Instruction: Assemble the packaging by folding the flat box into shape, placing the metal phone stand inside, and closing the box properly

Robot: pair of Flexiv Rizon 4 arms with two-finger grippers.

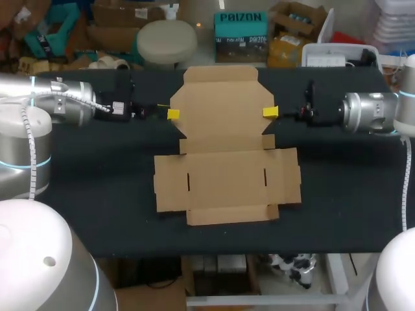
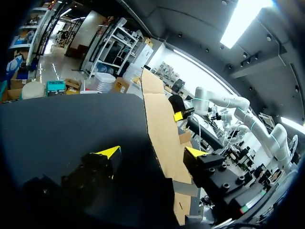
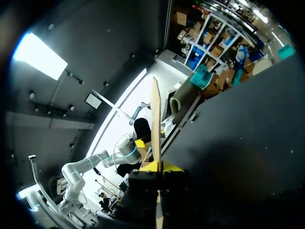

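Observation:
A flat brown cardboard box [image 1: 224, 155] is unfolded, its far panel held up over the middle of the black table. My left gripper [image 1: 173, 114] is at the left edge of its far panel. In the left wrist view this gripper [image 2: 151, 152] is open, and the card's edge [image 2: 159, 119] runs between the spread fingers. My right gripper [image 1: 270, 112] is at the opposite right edge. In the right wrist view it [image 3: 161, 167] is shut on the thin card [image 3: 156, 114], seen edge-on. No metal phone stand is in view.
The black table top [image 1: 97, 181] stretches wide on both sides of the box and in front of it, down to the front edge [image 1: 214, 254]. Both arms lie low over the far half, coming in from the sides.

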